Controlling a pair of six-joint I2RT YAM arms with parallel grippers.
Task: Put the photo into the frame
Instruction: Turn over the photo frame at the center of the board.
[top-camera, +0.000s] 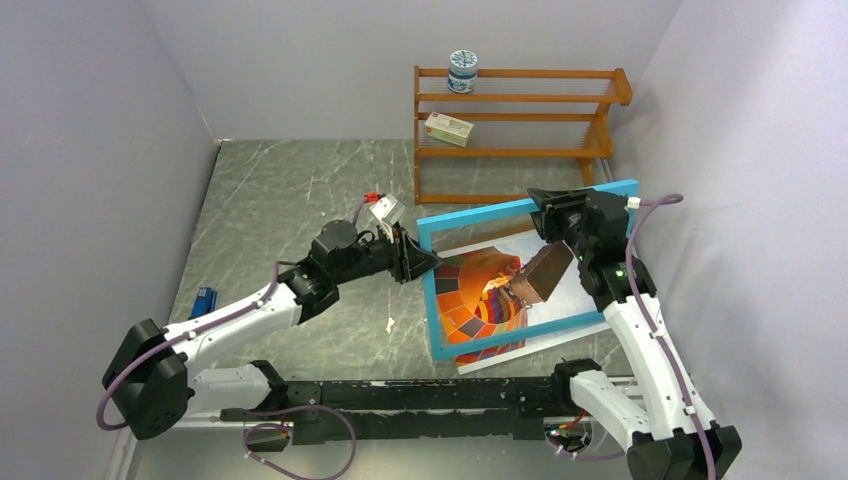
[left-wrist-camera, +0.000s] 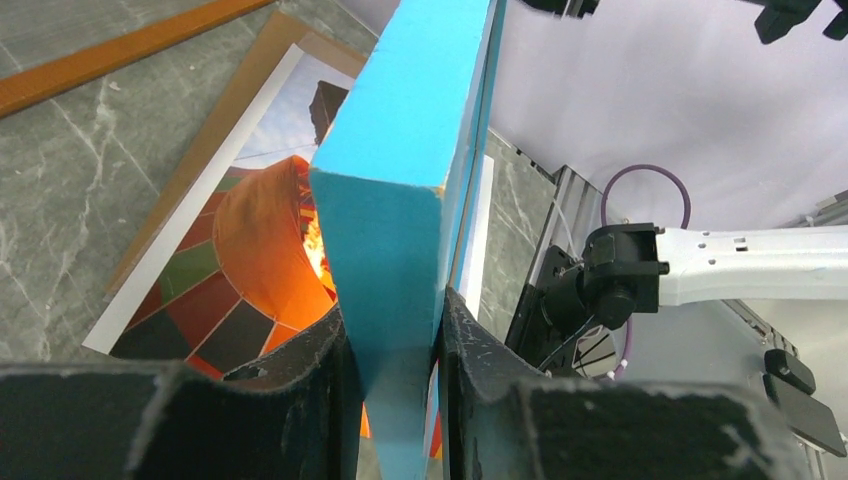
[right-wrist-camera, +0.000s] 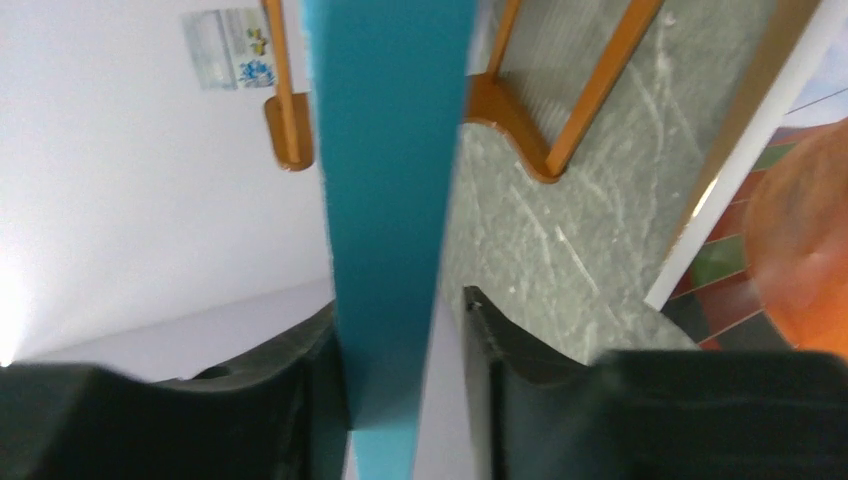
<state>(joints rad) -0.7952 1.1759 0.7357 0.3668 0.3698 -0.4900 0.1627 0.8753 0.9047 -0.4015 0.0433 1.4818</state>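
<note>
Two tools take the stiff, probably breakable, thin bright blue picture frame by its rim, left tool pinching tight, right tool loose around it.

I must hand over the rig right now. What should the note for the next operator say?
Left gripper: shut on the left side of the frame.
Right gripper: jaws around the frame's top edge; grip unclear.
Frame: held tilted above the photo.
Photo: face up on the table, not in the frame.
Done: frame in hand.
Left: fit the photo into it.
</note>
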